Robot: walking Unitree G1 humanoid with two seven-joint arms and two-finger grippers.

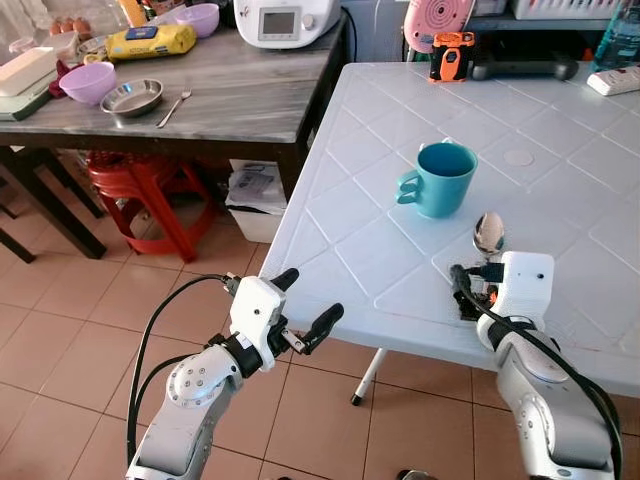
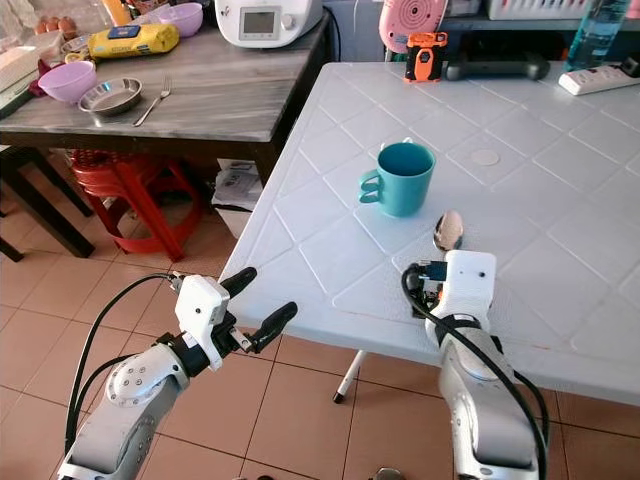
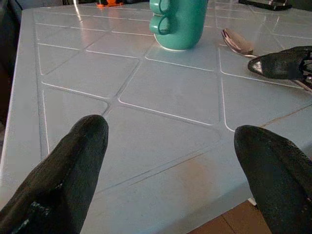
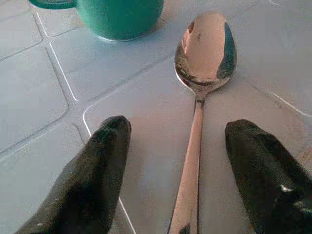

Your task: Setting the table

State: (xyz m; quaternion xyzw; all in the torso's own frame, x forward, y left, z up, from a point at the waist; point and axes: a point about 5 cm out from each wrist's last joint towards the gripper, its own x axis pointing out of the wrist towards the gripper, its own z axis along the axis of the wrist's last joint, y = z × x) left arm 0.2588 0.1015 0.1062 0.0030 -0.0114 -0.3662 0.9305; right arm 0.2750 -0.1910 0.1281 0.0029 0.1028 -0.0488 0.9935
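A teal mug (image 1: 440, 178) stands upright on the white plastic table (image 1: 340, 250), handle toward my left. Just right of it a metal spoon (image 1: 488, 233) lies flat, bowl pointing away from me. My right gripper (image 1: 470, 292) rests low over the table's near edge and is open. In the right wrist view its two black fingers (image 4: 102, 165) sit on either side of the spoon's handle (image 4: 192, 161) without touching it. My left gripper (image 1: 312, 294) is open and hangs off the table's front left corner above the floor, with nothing between its fingers (image 3: 73, 165).
A dark wooden table (image 1: 250, 100) at the left carries a purple bowl (image 1: 88, 82), a metal dish (image 1: 132, 97) and a fork (image 1: 173, 108). A red stool (image 1: 150, 190) stands under it. An orange device (image 1: 452, 55) and a power strip (image 1: 615, 80) sit at the white table's far side.
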